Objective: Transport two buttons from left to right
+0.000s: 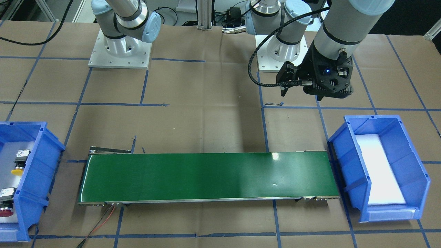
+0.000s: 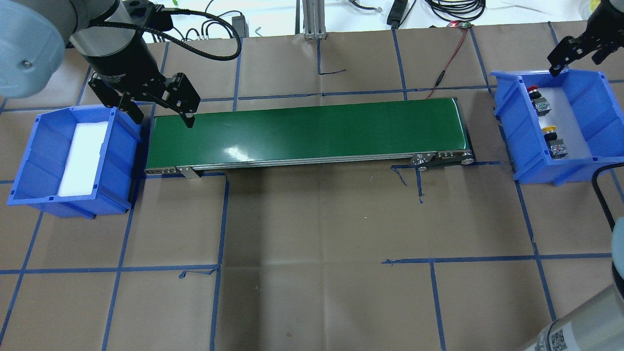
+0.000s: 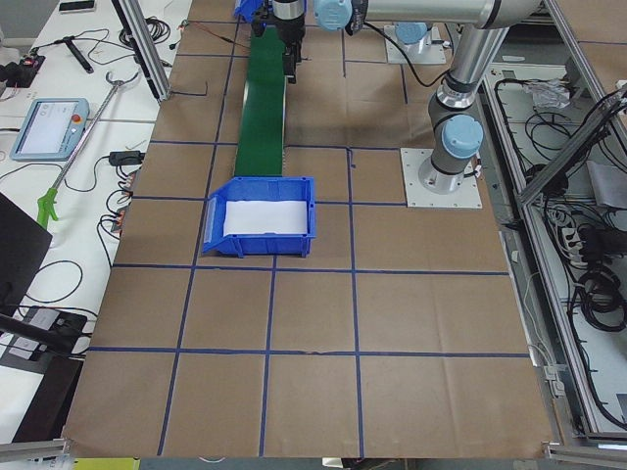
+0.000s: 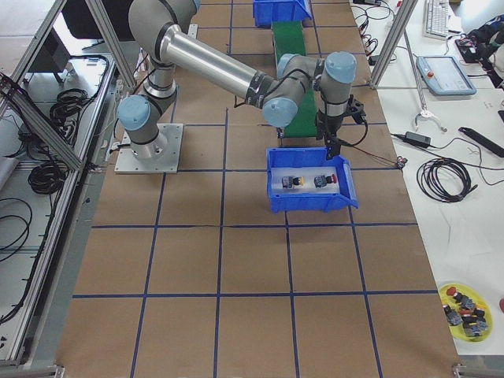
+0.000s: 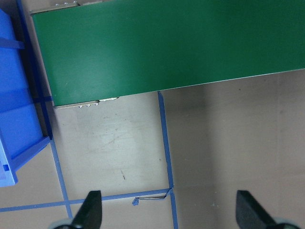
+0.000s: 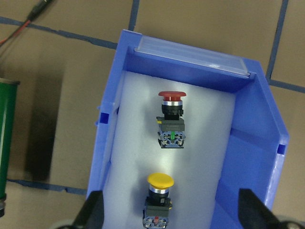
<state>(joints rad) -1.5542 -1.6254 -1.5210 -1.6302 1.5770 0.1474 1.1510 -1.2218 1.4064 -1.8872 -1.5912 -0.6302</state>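
While the left gripper hangs with its jaws spread wide over the table beside the green belt, the left bin holds no buttons. Both buttons, red and yellow, lie in the right bin. The right gripper hovers above them, jaws wide. The moving looks done; next, lift away.

Silver tubes and pale-blue joint caps are seen on both arms. A braided black cable is looped to the black left hand, where a blue light is lit.
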